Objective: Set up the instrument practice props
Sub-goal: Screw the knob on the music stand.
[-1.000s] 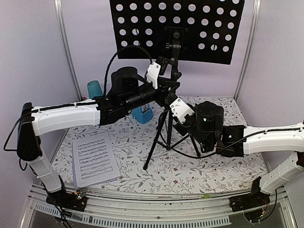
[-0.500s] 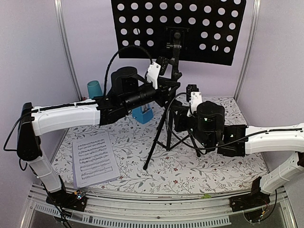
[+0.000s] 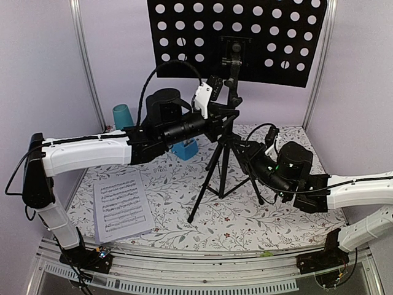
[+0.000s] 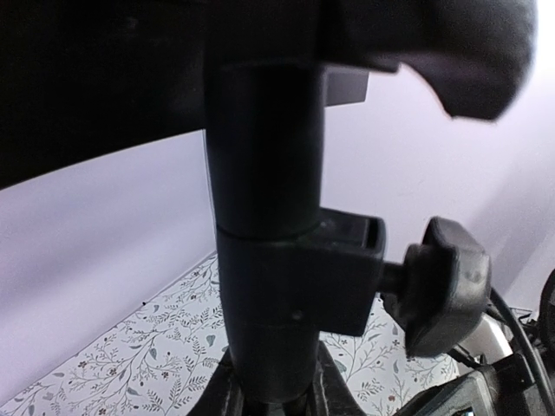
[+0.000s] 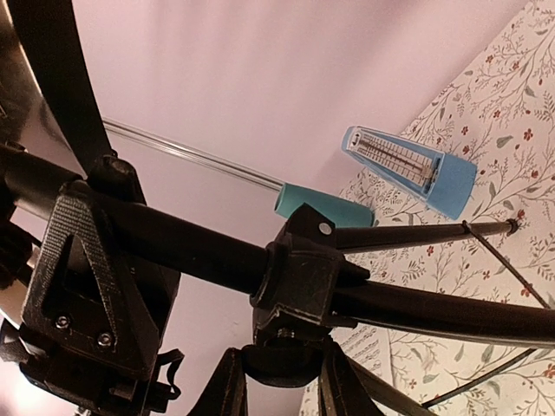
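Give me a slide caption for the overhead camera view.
Left gripper holds the pole of the music stand, right gripper its tripod hub; a sheet-music page lies nearby.

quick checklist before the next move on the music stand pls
1. Music stand upright: ok.
2. Left fingers closed around the stand pole: ok.
3. Right fingers flank the tripod hub; firm grip: cannot tell.
4. Clamp knob tightened: cannot tell.
5. Sheet music clear of the tripod legs: ok.
6. Metronome clear of the legs: cannot tell.
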You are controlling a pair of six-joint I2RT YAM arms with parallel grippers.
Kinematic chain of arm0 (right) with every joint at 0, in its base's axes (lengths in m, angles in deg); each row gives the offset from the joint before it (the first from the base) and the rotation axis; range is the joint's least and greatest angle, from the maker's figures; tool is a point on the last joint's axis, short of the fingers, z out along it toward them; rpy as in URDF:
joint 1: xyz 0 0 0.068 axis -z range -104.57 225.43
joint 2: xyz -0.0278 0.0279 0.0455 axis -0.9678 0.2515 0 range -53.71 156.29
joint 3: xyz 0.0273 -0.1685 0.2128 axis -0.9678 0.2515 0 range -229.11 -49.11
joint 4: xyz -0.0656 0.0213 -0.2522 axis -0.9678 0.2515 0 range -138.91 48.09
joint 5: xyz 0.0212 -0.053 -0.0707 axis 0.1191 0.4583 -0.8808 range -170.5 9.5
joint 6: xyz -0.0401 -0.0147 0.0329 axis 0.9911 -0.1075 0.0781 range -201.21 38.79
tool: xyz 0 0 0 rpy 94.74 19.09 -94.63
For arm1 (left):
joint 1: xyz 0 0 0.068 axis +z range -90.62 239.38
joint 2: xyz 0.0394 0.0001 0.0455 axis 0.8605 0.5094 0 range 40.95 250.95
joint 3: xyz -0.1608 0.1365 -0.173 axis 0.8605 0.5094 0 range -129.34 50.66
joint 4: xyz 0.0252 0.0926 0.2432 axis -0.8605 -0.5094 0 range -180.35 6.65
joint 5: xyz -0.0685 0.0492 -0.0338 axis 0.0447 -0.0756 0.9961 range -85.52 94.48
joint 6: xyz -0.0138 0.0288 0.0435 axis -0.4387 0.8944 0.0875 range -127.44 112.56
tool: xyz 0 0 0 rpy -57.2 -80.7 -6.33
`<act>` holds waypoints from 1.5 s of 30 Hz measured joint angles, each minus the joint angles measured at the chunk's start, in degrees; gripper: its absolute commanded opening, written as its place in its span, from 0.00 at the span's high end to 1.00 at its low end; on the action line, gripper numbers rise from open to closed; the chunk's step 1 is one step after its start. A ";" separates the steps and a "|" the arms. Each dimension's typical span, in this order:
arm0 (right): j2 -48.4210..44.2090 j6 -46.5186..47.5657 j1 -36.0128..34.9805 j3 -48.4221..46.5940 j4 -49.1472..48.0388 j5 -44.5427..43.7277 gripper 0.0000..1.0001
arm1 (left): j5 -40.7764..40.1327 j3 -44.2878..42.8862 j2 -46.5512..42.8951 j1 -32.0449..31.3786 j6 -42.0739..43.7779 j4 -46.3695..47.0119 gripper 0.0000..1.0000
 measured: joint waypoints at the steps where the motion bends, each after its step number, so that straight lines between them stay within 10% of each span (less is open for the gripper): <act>1: -0.04 -1.60 0.04 0.07 -0.09 0.35 0.97 | 0.09 0.00 0.02 0.00 0.04 0.04 1.00; 7: -0.55 -6.67 0.39 0.13 0.20 1.81 0.52 | 0.15 0.00 0.22 0.04 0.04 0.48 1.00; 12: -5.51 -4.22 0.39 1.70 3.30 0.46 0.36 | -0.17 0.00 0.46 0.50 0.07 0.72 1.00; 18: -10.56 14.27 0.39 0.92 7.82 -2.84 0.33 | -0.20 0.00 0.46 0.50 0.07 0.72 1.00; 33: -0.66 102.36 -2.21 3.50 -4.24 -10.54 0.33 | -0.28 0.00 0.46 0.50 0.09 0.70 1.00; 45: 8.11 140.12 -4.42 -1.09 -8.57 -17.03 0.46 | -0.24 0.00 0.46 0.52 0.09 0.70 1.00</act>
